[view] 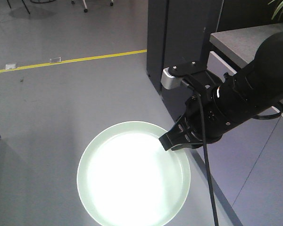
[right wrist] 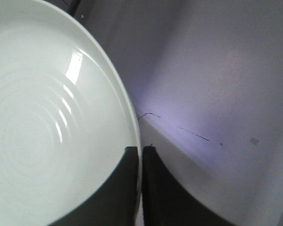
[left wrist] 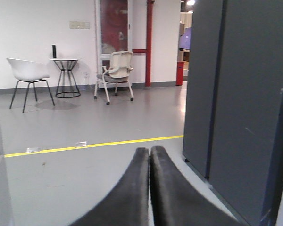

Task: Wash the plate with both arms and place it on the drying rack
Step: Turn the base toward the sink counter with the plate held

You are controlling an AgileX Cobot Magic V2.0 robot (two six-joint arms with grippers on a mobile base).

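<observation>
Black fingers of the right gripper [right wrist: 141, 149] are clamped on the rim of the plate [right wrist: 47, 117], one finger over the pale green inner face and the other behind the edge, with the rim running up between them. From the front-facing view the right gripper [view: 172, 141] bites the plate [view: 132, 183] at its upper right edge. The plate hangs face up in the air over the grey floor [view: 61, 103], with nothing under it, and its middle is washed out by glare. A silver-grey block [view: 169, 77] sits on the right arm [view: 254, 80] just behind the gripper, and a black cable [view: 205, 155] drops from it past the plate's rim. Beyond the arm stand a dark cabinet [view: 179, 42] and a grey counter top [view: 240, 40].

The left gripper [left wrist: 149, 149] has its two fingers pressed together with nothing between them. It faces a yellow floor line [left wrist: 94, 144], a white chair [left wrist: 28, 70], a small round table [left wrist: 66, 75] and an office chair [left wrist: 118, 68].
</observation>
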